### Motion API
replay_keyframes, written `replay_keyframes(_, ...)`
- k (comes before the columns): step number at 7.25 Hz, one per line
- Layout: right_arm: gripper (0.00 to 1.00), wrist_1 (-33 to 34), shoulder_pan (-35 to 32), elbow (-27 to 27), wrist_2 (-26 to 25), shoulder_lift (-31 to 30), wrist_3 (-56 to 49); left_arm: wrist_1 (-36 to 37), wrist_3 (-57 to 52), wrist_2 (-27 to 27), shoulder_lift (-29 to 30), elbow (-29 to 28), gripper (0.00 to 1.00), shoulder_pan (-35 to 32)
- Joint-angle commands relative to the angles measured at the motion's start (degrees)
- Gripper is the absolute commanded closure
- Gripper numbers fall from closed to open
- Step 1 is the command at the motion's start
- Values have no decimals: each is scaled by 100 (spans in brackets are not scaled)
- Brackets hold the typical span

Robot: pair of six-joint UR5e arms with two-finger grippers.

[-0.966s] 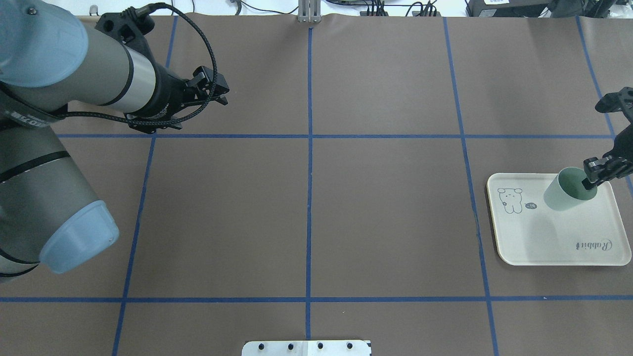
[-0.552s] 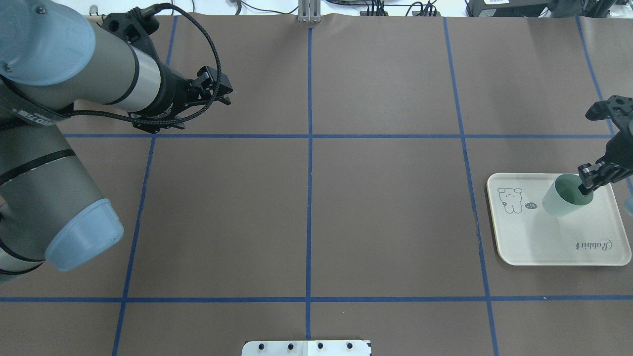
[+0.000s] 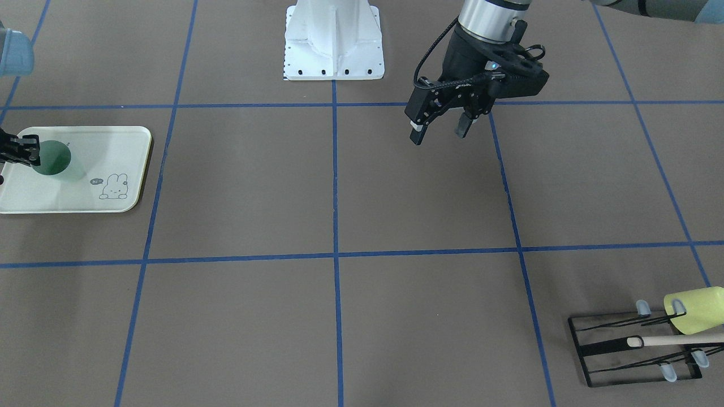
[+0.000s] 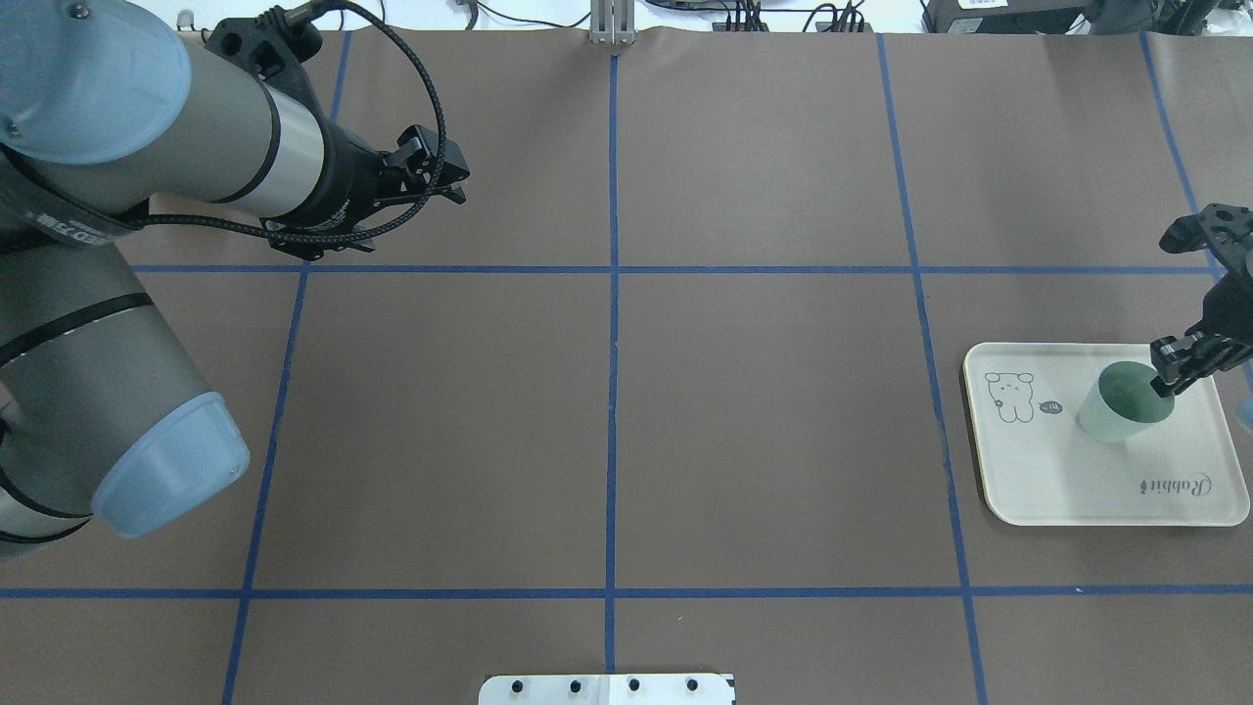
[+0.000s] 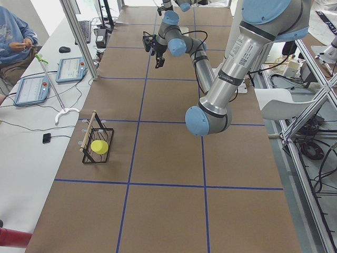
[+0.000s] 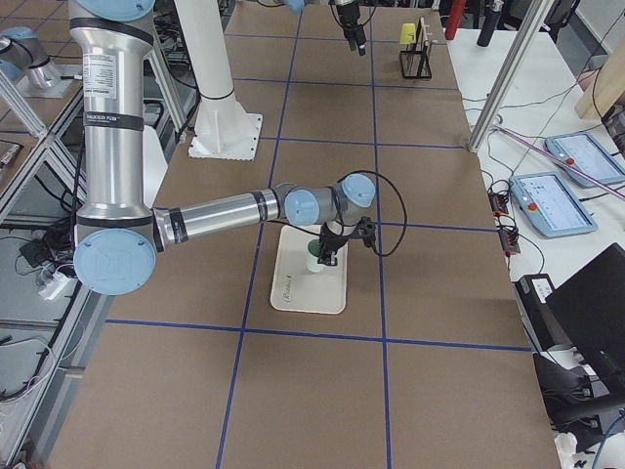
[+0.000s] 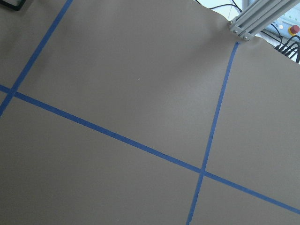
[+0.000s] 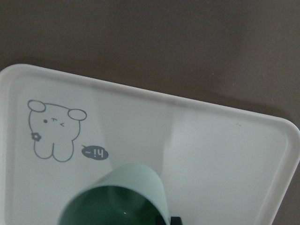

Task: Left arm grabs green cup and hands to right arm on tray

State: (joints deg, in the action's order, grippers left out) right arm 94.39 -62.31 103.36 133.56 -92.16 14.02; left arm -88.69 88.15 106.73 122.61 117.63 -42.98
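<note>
The pale green cup [image 4: 1116,411] stands nearly upright over the back right part of the cream tray [image 4: 1096,490]. I cannot tell if its base touches the tray. My right gripper [image 4: 1167,380] is shut on the cup's rim on its right side, with one finger inside the cup. Cup [image 3: 54,158] and tray [image 3: 119,147] also show in the front view, and in the right wrist view the cup [image 8: 117,199] is low over the tray [image 8: 211,140]. My left gripper [image 3: 441,129] is open and empty, hovering over the table's back left [image 4: 452,184].
A black wire rack [image 3: 599,350] with a yellow-green cup [image 3: 696,310] and a wooden-handled tool stands at the far left corner. The white robot base [image 3: 334,39] is at the near middle edge. Blue tape lines cross the brown table.
My right gripper has lowered the cup and swung it from tilted to nearly upright on the tray. My left arm has shifted slightly right.
</note>
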Motion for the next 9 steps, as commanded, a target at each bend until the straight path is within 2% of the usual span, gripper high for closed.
replay_keyframes(1, 44, 0, -9, 9, 4, -13, -5, -8, 0, -3, 17, -12, 0, 0)
replay_keyframes(2, 7, -9, -9, 52, 4, -21, 4, 1, 0, -3, 17, -12, 0, 0)
replay_keyframes(3, 0, -70, -44, 218, 30, -65, 4, 1, -9, -3, 17, -3, 0, 0)
replay_keyframes(6, 0, -70, -876, 1218, 109, -302, -5, 289, -944, -29, -53, 110, 0, -166)
replay_keyframes(8, 0, -35, -1483, 1406, 118, -84, 22, 1621, -2576, -56, -341, 636, 0, -517)
replay_keyframes(9, 0, 8, -1651, 1389, 153, 100, 22, 1662, -3184, -47, -656, 751, 0, -779)
